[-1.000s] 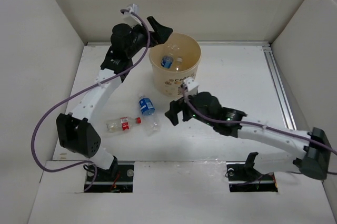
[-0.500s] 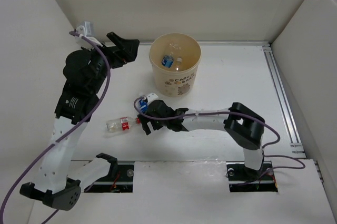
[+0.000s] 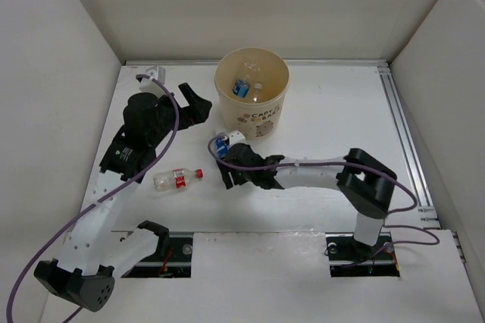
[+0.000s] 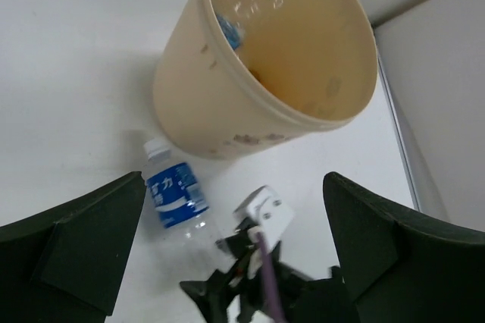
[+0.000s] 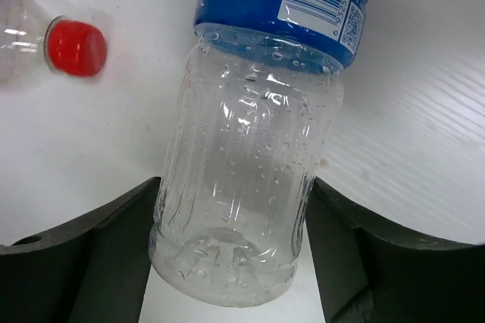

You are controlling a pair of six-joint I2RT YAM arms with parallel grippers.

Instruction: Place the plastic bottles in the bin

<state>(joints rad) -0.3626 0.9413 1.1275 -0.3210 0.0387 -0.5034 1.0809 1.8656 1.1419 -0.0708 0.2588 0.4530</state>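
Note:
The tan bin point(image 3: 261, 122) stands at the back centre, with a blue-label bottle point(image 3: 241, 88) and a clear bottle point(image 3: 255, 80) inside. My right gripper point(image 3: 227, 174) is shut on another blue-label bottle point(image 3: 220, 148) lying on the table just in front of the bin. In the right wrist view both fingers press the clear lower body of this bottle point(image 5: 250, 164). A red-label bottle point(image 3: 176, 179) with a red cap point(image 5: 74, 46) lies to its left. My left gripper point(image 3: 195, 101) is open and empty, held left of the bin point(image 4: 227, 103) and looking down on the held bottle point(image 4: 176, 194).
White walls enclose the table on the left, back and right. A metal rail point(image 3: 402, 126) runs along the right side. The right arm point(image 3: 318, 175) stretches across the front of the table, and its wrist with a purple cable point(image 4: 261, 262) lies under my left gripper.
My left arm has come down from near the back-left wall to beside the bin. My right gripper has shifted a little right and toward the bin, and the blue-label bottle moved with it.

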